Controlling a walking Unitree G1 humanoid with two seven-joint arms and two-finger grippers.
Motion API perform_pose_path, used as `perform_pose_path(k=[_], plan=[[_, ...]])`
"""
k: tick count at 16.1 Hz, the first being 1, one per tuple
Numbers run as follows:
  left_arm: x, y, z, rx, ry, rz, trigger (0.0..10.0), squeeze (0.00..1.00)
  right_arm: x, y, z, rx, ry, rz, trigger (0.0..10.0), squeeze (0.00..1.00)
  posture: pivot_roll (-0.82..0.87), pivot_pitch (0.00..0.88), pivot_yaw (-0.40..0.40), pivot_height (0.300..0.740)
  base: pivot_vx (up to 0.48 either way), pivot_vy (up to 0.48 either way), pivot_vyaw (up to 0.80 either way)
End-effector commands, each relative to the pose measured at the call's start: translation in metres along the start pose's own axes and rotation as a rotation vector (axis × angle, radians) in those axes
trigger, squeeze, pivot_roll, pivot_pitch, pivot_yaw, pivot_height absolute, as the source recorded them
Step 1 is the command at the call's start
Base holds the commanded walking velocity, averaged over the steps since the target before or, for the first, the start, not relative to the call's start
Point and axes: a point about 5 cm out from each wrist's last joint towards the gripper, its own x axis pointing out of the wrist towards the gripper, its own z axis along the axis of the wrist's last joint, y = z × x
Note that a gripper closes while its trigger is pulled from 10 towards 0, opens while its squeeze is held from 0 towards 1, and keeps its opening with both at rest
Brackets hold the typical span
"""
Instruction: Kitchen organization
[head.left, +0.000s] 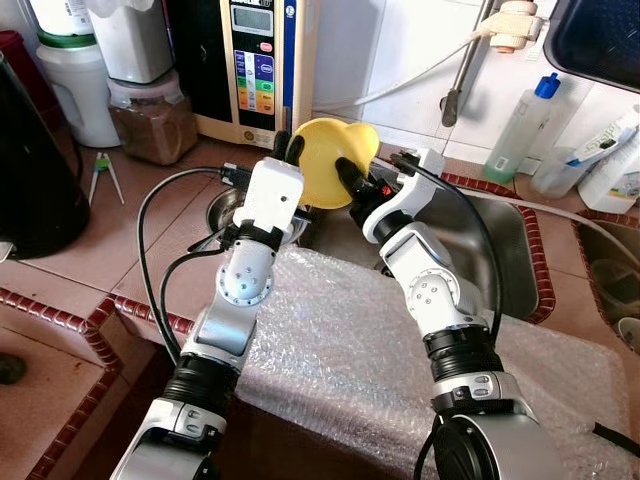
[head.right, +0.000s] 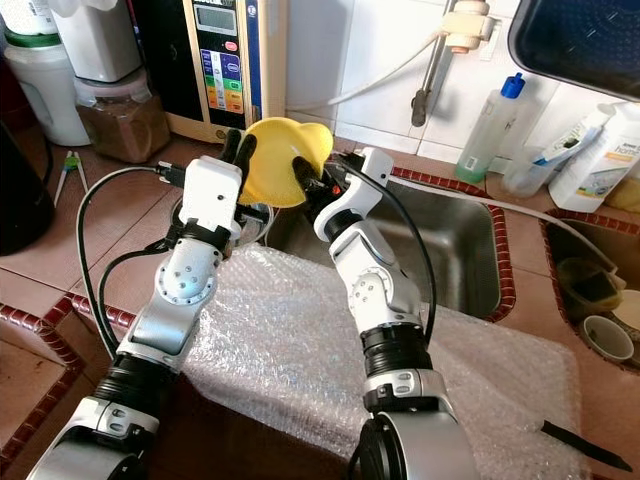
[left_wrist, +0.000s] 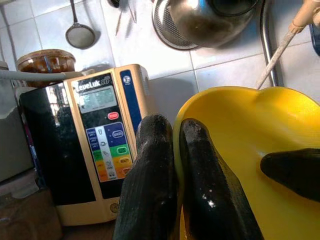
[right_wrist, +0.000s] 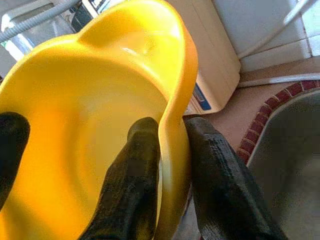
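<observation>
I am holding a yellow bowl (head.left: 328, 160) up in the air with both arms, above the near corner of the steel sink (head.left: 500, 255) and in front of the beige water machine (head.left: 255, 60) that is standing against the tiled wall. My left end effector (head.left: 290, 148) is clenching the bowl's left rim, one black finger inside and one outside, as the left wrist view is showing with the rim (left_wrist: 176, 150) pinched between the fingers (left_wrist: 150, 185). My right end effector (head.left: 352, 178) is grasping the opposite rim the same way; in the right wrist view the yellow edge (right_wrist: 172, 150) is running between its two fingers (right_wrist: 132, 185). The bowl is tilting with its open side facing me. Below my forearms a sheet of bubble wrap (head.left: 340, 350) is lying over the front edge of the tiled surface (head.left: 110, 250). A clear bottle with a blue cap (head.left: 520, 125) is standing behind the sink, and a jar of brown powder (head.left: 150, 120) is sitting left of the machine.
</observation>
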Motion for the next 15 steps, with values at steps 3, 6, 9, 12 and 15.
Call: perform_pose_path(k=[3, 6, 9, 12, 15], plan=[[0.002, -0.002, 0.008, -0.075, -0.027, -0.040, 10.0, 0.00, -0.005, -0.015, 0.000, -0.063, 0.007, -0.071, 0.0, 0.00, 0.02, 0.000, -0.087, 0.740, 0.000, 0.000, 0.00], [-0.002, 0.000, 0.003, -0.103, -0.013, -0.028, 10.0, 1.00, -0.005, -0.019, 0.002, -0.110, -0.002, -0.106, 0.0, 0.00, 0.02, 0.000, -0.086, 0.740, 0.000, 0.000, 0.00], [-0.005, -0.003, -0.005, -0.110, 0.035, -0.093, 10.0, 1.00, -0.006, -0.035, 0.013, -0.181, -0.061, -0.235, 0.0, 0.00, 0.03, 0.000, -0.089, 0.740, 0.000, 0.000, 0.00], [-0.010, -0.008, -0.006, -0.148, 0.072, -0.110, 10.0, 1.00, -0.012, -0.058, 0.029, -0.363, -0.078, -0.423, 0.0, 0.00, 0.04, 0.000, -0.091, 0.740, 0.000, 0.000, 0.00], [-0.026, -0.019, -0.023, -0.214, 0.193, -0.247, 10.0, 1.00, -0.024, -0.084, 0.038, -0.535, -0.049, -0.563, 0.0, 0.00, 0.04, 0.000, -0.088, 0.740, 0.000, 0.000, 0.00]])
